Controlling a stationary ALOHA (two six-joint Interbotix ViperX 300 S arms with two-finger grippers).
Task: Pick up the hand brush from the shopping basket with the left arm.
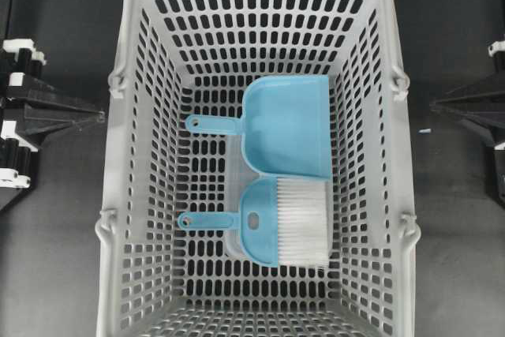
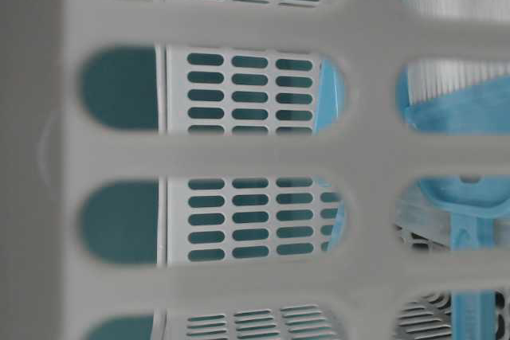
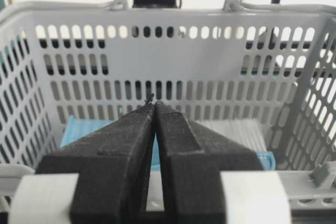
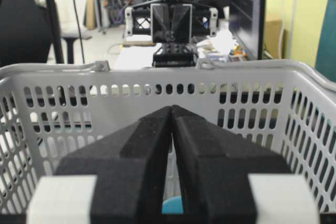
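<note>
From the left wrist camera, the left gripper (image 3: 154, 107) is right up close, with its two black foam jaws pressed together and nothing between them. It sits outside the basket (image 1: 126, 53), just past the near wall. The right gripper (image 4: 171, 111) looks the same from its own camera: jaws squeezed closed, holding nothing, and it waits outside the other side wall. In the view from above, both grippers stay at the far left and far right edges, well apart from the things inside. The big light-grey basket with holes all over its walls and floor fills the middle of the black table (image 1: 55, 195). Two blue things lie on its floor. The hand brush (image 1: 272, 222) lies flat nearer the bottom of the top view, with its thin handle pointing left and its white bristles pointing right. Just above it lies the dustpan (image 1: 288, 124), also flat, with its handle pointing left too. The brush head and the dustpan's edge touch or nearly touch.
</note>
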